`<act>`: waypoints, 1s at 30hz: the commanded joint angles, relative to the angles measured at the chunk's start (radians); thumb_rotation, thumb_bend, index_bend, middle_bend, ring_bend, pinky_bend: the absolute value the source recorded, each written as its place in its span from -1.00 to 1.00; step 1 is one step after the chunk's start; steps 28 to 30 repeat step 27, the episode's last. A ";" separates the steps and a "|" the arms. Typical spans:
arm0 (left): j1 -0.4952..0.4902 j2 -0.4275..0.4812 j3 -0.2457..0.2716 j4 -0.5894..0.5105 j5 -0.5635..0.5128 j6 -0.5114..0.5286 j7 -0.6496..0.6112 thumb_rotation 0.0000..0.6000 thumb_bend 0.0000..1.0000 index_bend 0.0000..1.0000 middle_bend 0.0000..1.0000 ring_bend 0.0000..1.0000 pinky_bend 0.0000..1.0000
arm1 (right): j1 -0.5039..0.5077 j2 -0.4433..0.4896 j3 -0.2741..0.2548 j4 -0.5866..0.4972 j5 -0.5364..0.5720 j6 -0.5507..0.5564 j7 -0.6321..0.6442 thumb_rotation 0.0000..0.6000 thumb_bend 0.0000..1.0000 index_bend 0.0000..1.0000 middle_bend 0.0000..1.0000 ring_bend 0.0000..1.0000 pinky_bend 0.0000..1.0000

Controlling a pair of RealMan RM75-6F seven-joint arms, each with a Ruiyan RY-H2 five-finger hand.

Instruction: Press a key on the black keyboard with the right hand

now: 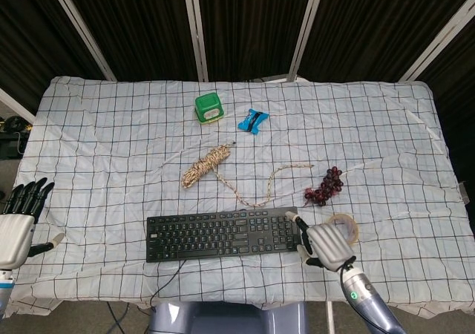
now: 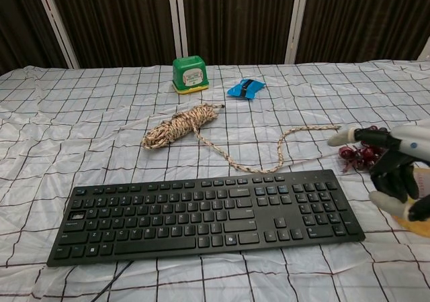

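And here's the black keyboard lying flat at the 6 o'clock edge of the tabletop, long side running 9 to 3 across the checked cloth, its cable trailing off the near edge. The right hand hangs just off the keyboard's 3 o'clock end; from the head view one finger points out toward 10 o'clock with its tip over the top right corner of the board, and the rest of the fingers are curled in with nothing in them. The chest view shows that hand raised clear of the keys, the extended fingertip up near the grapes. Partly tucked behind the hand at its 2 o'clock sits a roll of yellowish tape. The dark red bunch of grapes lies at 12 o'clock from the hand, just off the keyboard's top right corner. A coiled rope sits at 12 o'clock of the keyboard, its loose tail snaking toward 3 o'clock. Further back, a green box and, just beside it at 3 o'clock, a blue packet. Over at the far 9 o'clock edge the left hand hovers, fingers straight, close together and holding nothing.
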 commanded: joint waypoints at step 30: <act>0.001 -0.005 0.002 0.007 0.004 0.001 0.015 1.00 -0.78 -1.00 -1.00 -1.00 -1.00 | -0.274 0.176 -0.030 0.229 -0.178 0.369 0.230 1.00 -0.57 -1.00 -1.00 -1.00 -1.00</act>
